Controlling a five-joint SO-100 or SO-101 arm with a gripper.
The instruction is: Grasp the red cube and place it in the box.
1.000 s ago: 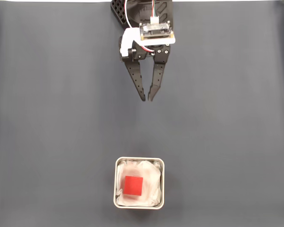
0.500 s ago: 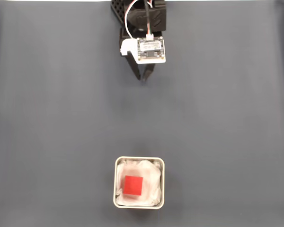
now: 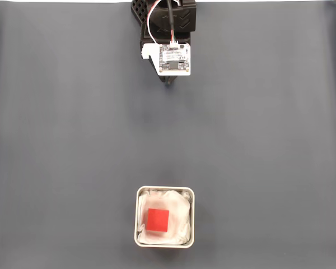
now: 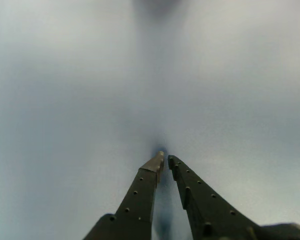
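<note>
- Fixed view: red cube (image 3: 157, 219) sits inside the box (image 3: 165, 191), on its white crinkled lining, roughly centred. Box rests on the dark grey bench (image 3: 61, 140), near the bottom edge of the pic. Arm is well apart from the box, at the top edge; white circuit board (image 3: 174, 58) hides most of the fingers, only dark tips (image 3: 169, 83) poke out below it.
- Wrist view: fingers (image 4: 164, 159) clenched, tips nearly touching, nothing between them; blurred grey bench beyond.
</note>
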